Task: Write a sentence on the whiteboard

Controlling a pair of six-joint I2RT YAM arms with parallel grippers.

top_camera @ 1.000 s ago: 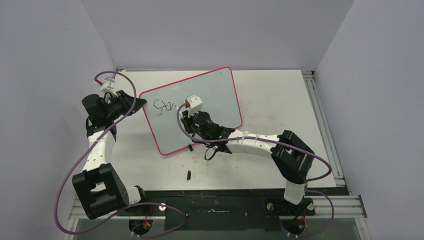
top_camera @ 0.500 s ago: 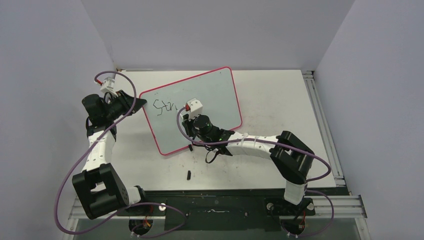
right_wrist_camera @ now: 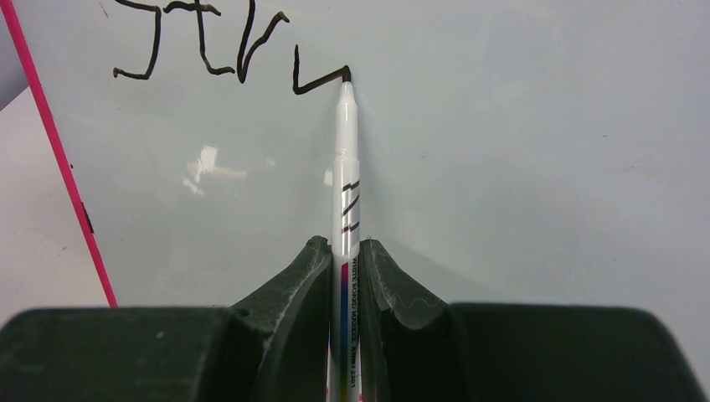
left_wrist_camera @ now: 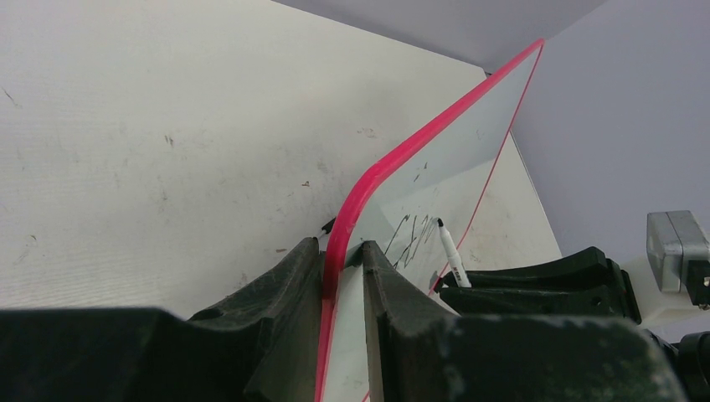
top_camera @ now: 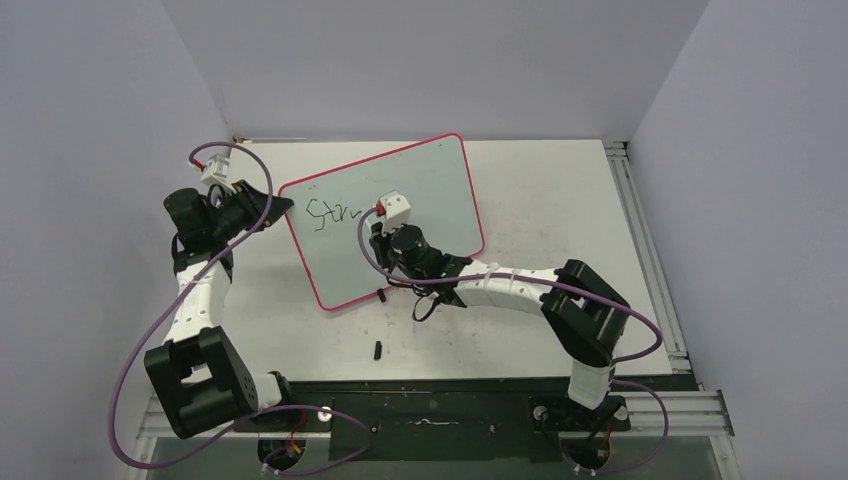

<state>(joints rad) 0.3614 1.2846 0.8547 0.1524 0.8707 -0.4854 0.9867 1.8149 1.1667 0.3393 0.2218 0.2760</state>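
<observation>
The whiteboard (top_camera: 430, 190) with its pink-red rim lies tilted on the table. My left gripper (top_camera: 278, 203) is shut on the board's left rim (left_wrist_camera: 368, 180). My right gripper (top_camera: 378, 232) is shut on a white whiteboard marker (right_wrist_camera: 345, 176), whose tip touches the board at the end of a black stroke. The sentence (top_camera: 332, 213) reads only "Str" plus part of another letter; it also shows in the right wrist view (right_wrist_camera: 226, 50) and in the left wrist view (left_wrist_camera: 410, 236).
A small black marker cap (top_camera: 377, 349) lies on the white table in front of the board. One of the board's black feet (top_camera: 381, 295) sits at its near edge. Grey walls close the table on three sides.
The right gripper has shifted slightly right along the first line with the marker, and the black writing has grown by a stroke. The left gripper and the board have not moved.
</observation>
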